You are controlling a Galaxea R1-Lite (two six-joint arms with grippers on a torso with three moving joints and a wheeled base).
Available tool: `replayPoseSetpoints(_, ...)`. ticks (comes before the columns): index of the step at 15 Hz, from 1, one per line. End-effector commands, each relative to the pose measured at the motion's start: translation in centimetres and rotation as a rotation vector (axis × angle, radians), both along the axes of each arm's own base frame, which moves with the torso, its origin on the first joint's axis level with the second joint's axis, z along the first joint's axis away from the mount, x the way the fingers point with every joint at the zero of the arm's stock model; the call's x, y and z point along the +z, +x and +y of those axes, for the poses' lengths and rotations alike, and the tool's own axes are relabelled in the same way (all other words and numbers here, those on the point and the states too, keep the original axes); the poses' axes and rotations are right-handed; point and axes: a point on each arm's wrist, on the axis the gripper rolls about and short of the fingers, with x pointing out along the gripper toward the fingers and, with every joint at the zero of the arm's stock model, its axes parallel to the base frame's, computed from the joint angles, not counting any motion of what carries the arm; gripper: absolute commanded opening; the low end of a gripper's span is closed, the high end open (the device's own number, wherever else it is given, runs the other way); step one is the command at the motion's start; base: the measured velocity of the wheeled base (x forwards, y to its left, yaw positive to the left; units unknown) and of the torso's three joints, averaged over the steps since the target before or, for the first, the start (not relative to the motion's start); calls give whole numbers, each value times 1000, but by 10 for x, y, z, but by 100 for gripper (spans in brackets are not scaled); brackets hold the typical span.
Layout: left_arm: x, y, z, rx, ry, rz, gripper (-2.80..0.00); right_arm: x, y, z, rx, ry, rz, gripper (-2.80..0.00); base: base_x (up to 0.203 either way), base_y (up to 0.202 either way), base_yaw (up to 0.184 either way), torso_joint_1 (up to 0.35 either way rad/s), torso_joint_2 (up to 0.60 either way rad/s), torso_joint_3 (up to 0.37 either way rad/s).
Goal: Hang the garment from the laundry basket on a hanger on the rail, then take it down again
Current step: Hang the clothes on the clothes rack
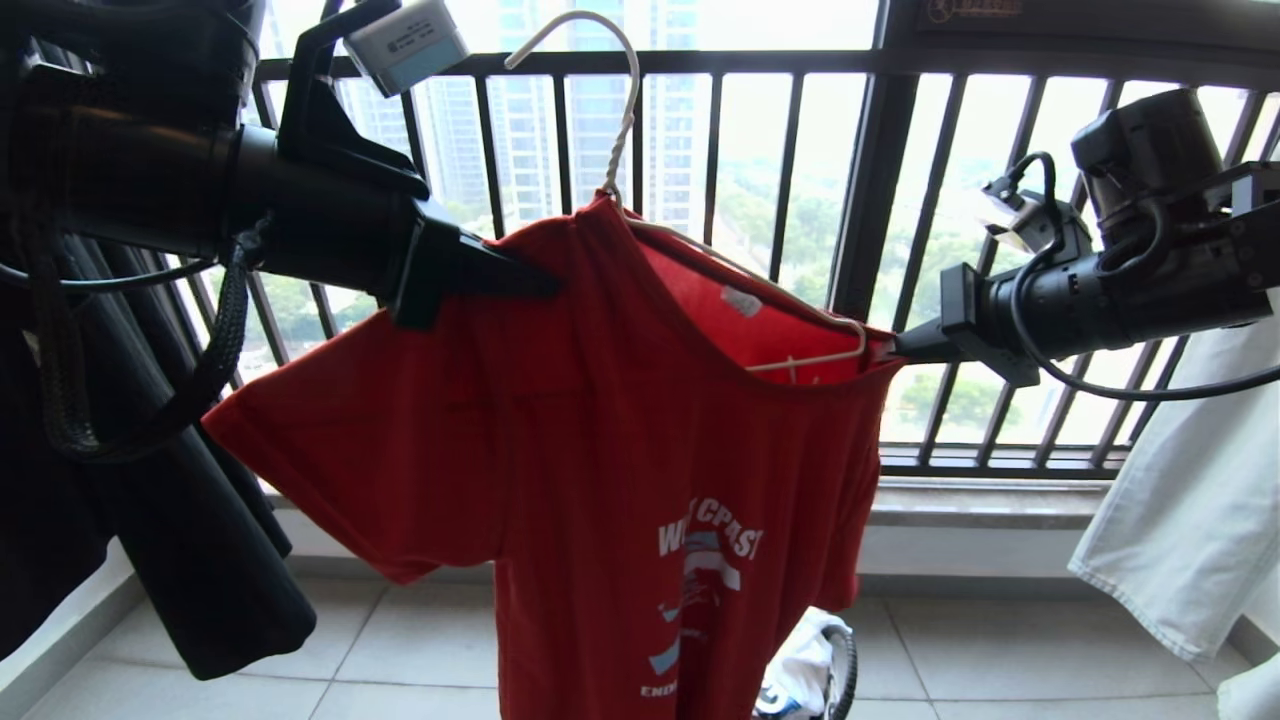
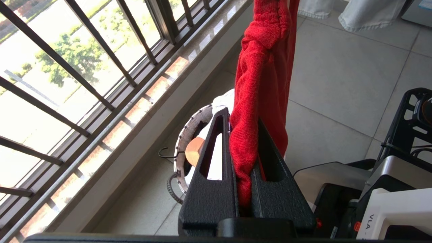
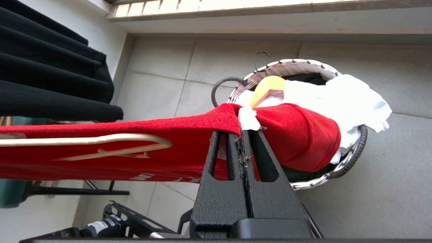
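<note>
The red garment (image 1: 620, 450) hangs stretched between my two grippers in front of the barred window. The white wire hanger (image 1: 800, 360) sits inside its neck, and the hook (image 1: 625, 100) stands up free with nothing in it. My left gripper (image 1: 545, 285) is shut on a bunch of red cloth at one shoulder (image 2: 243, 118). My right gripper (image 1: 895, 350) is shut on the neckline edge beside the white label (image 3: 241, 131), where the hanger (image 3: 101, 145) shows inside the shirt. The laundry basket (image 3: 351, 162) stands on the floor below. The rail is out of view.
Black garments (image 1: 150, 500) hang at the left and a white one (image 1: 1180, 500) at the right. The basket (image 2: 184, 135) holds white clothing (image 3: 337, 98) and a wooden hanger (image 3: 266, 89). The window railing (image 1: 700, 200) is close behind. My base (image 2: 388, 195) is near the basket.
</note>
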Motion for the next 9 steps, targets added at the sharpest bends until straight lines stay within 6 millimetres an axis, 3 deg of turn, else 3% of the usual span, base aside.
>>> replayPoseSetpoints(1,-6,7,-3,0,8,20,-280,8,-4,-1,-1,5,-18,-280,0,0,0,0,0,0)
replayPoseSetpoints(6,-14,22,-9,26,22,40,-280,36,-2,2,9,8,-106,-280,0,0,0,0,0,0)
replayPoseSetpoints(9,-18,29,-12,87,20,20,-280,60,-6,14,25,-7,-159,-280,0,0,0,0,0,0)
